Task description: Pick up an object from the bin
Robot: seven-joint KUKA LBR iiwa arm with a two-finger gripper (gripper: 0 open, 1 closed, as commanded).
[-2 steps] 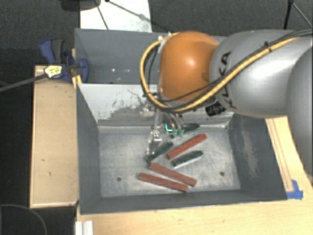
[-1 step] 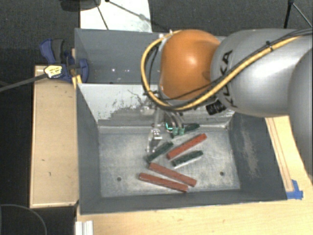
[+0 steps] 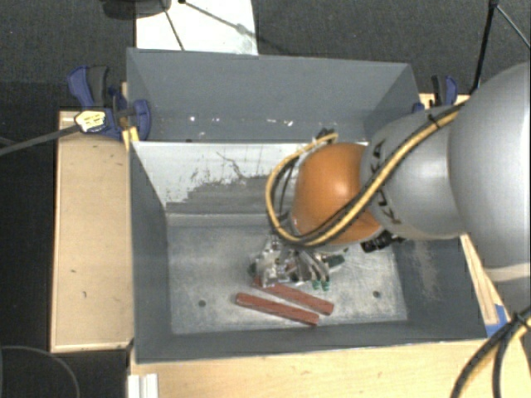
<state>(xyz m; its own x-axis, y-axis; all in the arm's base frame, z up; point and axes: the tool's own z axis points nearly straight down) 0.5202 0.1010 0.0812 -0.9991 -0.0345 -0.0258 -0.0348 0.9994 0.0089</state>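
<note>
Gripper low over bin floor, mid-front; spread or pressed together, you cannot tell. Two reddish-brown bars lie just beside it toward front edge, touching each other. Risk: you catch both bars, or a flat bar slips out of pinch

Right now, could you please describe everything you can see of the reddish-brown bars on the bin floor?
The reddish-brown bars look like two slim, straight, matte strips, perhaps wood or plastic, lying flat and close alongside each other on the bin floor towards its front wall, slanting slightly down to the view's right. The pincer stands just behind their upper edge; whether it touches them I cannot tell.
</note>
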